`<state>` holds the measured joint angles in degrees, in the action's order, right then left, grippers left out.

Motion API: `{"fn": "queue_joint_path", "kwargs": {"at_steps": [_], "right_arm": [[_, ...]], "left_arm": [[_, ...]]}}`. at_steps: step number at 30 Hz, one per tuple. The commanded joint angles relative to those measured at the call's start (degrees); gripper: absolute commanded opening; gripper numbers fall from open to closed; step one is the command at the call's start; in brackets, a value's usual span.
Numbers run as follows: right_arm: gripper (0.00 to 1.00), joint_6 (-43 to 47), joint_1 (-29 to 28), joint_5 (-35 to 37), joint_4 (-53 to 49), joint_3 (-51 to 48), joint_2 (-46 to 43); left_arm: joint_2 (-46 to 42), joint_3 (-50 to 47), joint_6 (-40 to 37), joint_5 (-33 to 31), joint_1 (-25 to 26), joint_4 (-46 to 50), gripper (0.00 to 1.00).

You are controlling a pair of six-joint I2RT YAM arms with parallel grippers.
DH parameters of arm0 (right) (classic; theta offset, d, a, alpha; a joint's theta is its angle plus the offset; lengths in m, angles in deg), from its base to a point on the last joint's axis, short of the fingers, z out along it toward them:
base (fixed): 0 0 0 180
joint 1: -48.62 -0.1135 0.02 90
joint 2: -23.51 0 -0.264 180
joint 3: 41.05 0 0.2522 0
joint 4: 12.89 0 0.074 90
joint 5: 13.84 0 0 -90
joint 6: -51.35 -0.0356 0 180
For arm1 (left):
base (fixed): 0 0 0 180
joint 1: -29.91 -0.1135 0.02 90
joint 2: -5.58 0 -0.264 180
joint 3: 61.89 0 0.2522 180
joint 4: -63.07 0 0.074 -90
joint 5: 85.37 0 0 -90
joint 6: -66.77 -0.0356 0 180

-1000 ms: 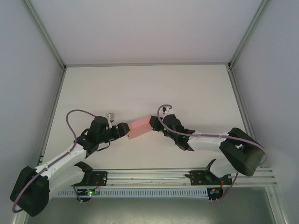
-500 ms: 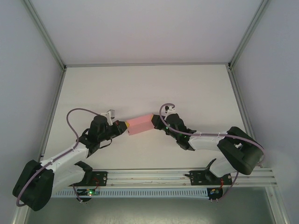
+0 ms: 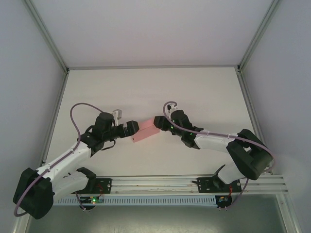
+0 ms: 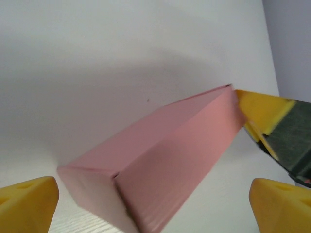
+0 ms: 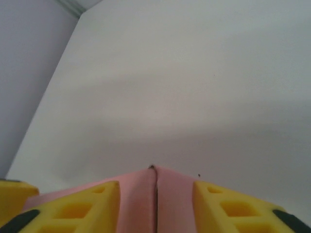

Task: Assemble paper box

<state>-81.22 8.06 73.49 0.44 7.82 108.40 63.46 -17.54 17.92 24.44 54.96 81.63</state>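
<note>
The paper box lay folded into a slim pink block on the white table, slanting between the two grippers. In the right wrist view a seam ran down the end of the box facing that camera, where two panels met at a ridge.

At the box's left end, the left gripper stood with its yellow fingers spread wide, one on each side of that end and neither touching the card. At the box's right end, the right gripper had its fingers on either side of the ridge, with pink card filling the gap between them. Whether they pinched the card or only bracketed it could not be told.

The step in hand looked like handing the box from the left gripper to the right. To do it well, the left fingers would probably need to draw clear of the near end without catching a corner, and softly, since thin card dents and creases easily. The right gripper would best steady the far end so the box could not swivel.

No brand, label or writing could be read on the box or on either gripper.
</note>
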Motion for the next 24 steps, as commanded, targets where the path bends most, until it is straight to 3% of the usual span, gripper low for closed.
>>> {"fn": "queue_joint_path", "kwargs": {"at_steps": [1,3,5,6,8,10,14,16,19,24], "right_arm": [[0.61,4.43,1.72,-0.3,-3.38,3.3,-2.82],[0.69,8.42,2.53,0.04,-3.62,4.54,-5.25],[0.86,15.87,3.55,-3.53,-3.45,5.87,-7.27],[0.98,22.38,4.28,-8.78,-3.47,6.87,-7.98],[0.98,35.41,5.07,-19.74,-7.19,9.36,-8.75],[0.98,51.52,4.97,-30.44,-17.1,13.33,-8.69],[0.98,84.38,4.36,-40.11,-38.5,20.39,-5.97],[0.98,97.57,4.22,-41.33,-47.35,23.65,-3.64],[0.98,105.47,4.26,-41.2,-55.3,30.38,1.34],[0.98,120.46,3.58,-40.46,-77.55,45.81,13.36]], "left_arm": [[-0.81,5.66,-5.56,-4.59,0.07,8.21,1.0],[-1.44,8.92,-7.47,-10.1,0.01,13.21,1.0],[-1.78,11.27,-7.66,-17.26,-0.05,17.57,1.0],[-1.44,12.6,-7.23,-22.02,-0.07,20.16,1.0],[0.14,15.4,-6.24,-30.79,-0.13,24.97,1.0],[2.78,18.45,-4.57,-37.43,-0.67,29.15,1.0],[6.93,21.22,-4.14,-36.76,-2.59,28.69,1.0],[8.55,21.73,-5.09,-34.15,-3.38,26.86,1.0],[10.59,22.91,-6.15,-33.2,-3.96,26.32,1.0],[12.04,23.38,-7.48,-32.39,-4.39,25.62,1.0]]}}
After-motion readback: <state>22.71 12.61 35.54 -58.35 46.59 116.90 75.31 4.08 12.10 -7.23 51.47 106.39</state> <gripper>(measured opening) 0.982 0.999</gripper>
